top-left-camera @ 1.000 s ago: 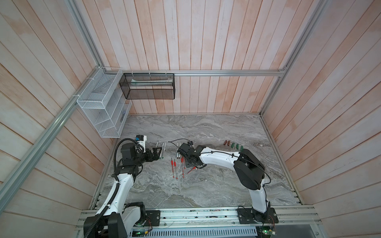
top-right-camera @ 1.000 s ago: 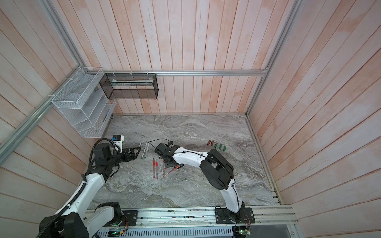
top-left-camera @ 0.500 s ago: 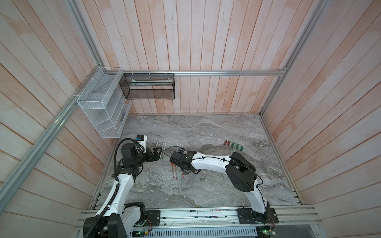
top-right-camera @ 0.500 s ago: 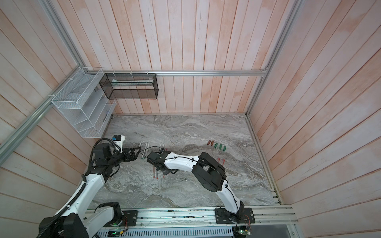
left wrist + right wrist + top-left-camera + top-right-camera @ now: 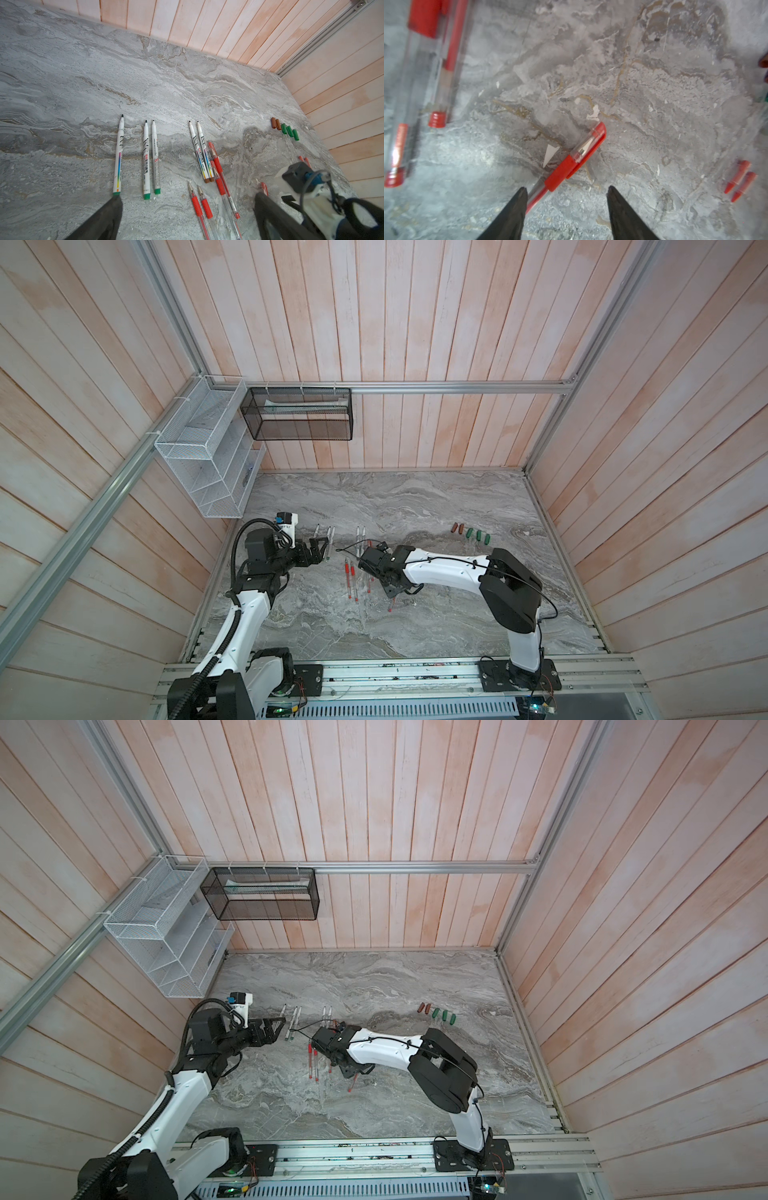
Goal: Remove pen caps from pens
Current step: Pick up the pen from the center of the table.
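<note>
The right pincer (image 5: 566, 192) sits low over the tabletop (image 5: 654, 104) with its fingers parted to a middling gap and nothing clamped. A capped red pen (image 5: 560, 173) lies between them, its barrel running right beside one finger. Its long axis slants across the wrist view, capped end pointing away from the pincer. The cap (image 5: 588, 143) is clear, with a red end and a red clip down one side, and it's on the pen. In a top view the same pen (image 5: 390, 606) pokes out from under the pincer toward the front rail.

The left pincer (image 5: 188, 196) is spread wide and empty, one fingertip just beside the green butt of the outermost of the markers (image 5: 146, 160). Five of those lie roughly parallel, long axes front to back, bare tips toward the far wall and coloured butts toward the robot: three green, two brown. The barrels carry dark print, a rainbow stripe and what look like Chinese characters, too small to read.

Two clear pens (image 5: 196, 202) with red grips lie parallel nearby, metal tips also toward the far wall. Over on the right arm's side, two brown caps (image 5: 275, 123) and three green caps (image 5: 289, 132) sit in a tight row, well apart from the markers. Two red caps (image 5: 740, 180) lie side by side, pointed ends the same way. The red label on a blurred barrel (image 5: 399, 141) can't be read.
</note>
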